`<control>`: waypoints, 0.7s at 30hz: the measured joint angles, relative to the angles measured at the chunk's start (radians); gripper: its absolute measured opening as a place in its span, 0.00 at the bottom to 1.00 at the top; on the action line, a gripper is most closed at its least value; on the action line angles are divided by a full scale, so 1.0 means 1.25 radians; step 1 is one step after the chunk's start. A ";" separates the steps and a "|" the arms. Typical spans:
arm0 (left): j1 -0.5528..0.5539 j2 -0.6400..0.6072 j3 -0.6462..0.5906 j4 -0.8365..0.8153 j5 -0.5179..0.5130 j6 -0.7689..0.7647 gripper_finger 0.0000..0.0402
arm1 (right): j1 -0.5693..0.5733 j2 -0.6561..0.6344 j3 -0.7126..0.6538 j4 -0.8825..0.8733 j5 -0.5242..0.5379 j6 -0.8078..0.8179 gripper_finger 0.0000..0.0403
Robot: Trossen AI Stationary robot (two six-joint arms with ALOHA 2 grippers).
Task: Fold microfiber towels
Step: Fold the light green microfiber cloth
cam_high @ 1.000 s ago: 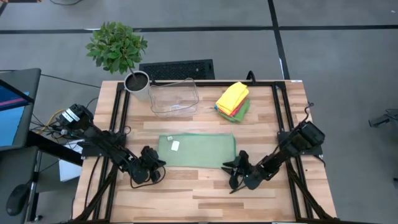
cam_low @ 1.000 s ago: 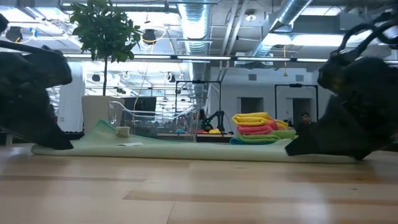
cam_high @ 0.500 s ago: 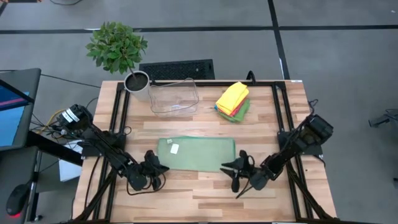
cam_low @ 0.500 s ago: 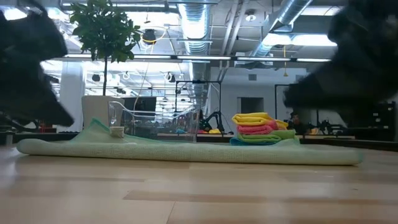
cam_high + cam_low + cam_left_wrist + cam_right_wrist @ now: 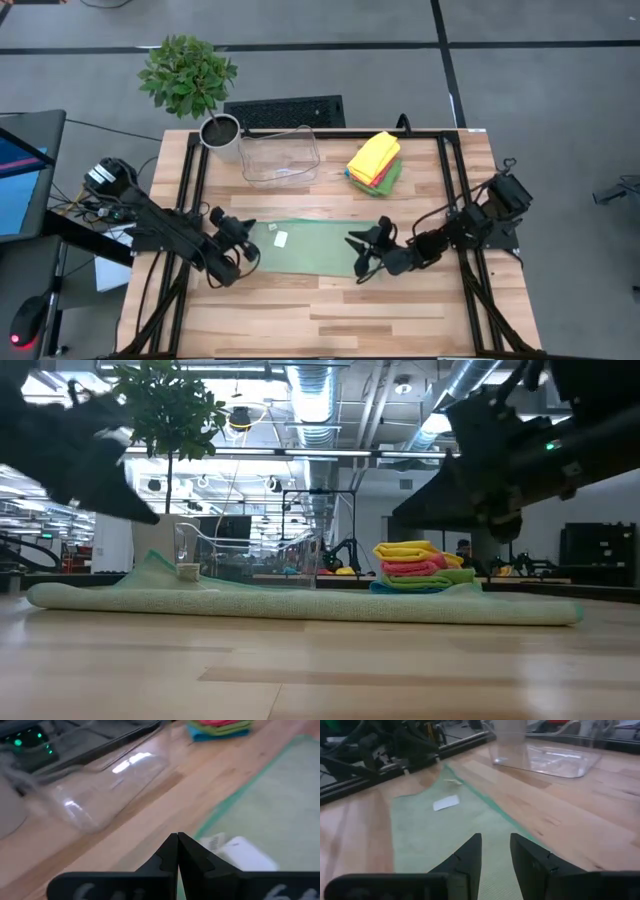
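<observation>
A pale sage green towel [image 5: 312, 246] lies flat and folded into a long strip across the middle of the table [image 5: 400, 310], its small white tag [image 5: 281, 238] near the left end. The left gripper [image 5: 243, 248] hovers at that left edge with its jaws closed on nothing. The right gripper [image 5: 362, 252] hangs above the right edge, fingers [image 5: 470, 853] parted and empty (a narrow gap shows between them). The strip's far long edge runs clear of the clear plastic bin [image 5: 280, 157] and the stack of folded towels [image 5: 375, 160] at the back. Bare wood lies open along the table's near side.
</observation>
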 joint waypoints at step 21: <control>0.070 -0.004 -0.226 0.440 0.119 0.132 0.00 | -0.059 0.023 0.000 -0.159 0.001 0.083 0.31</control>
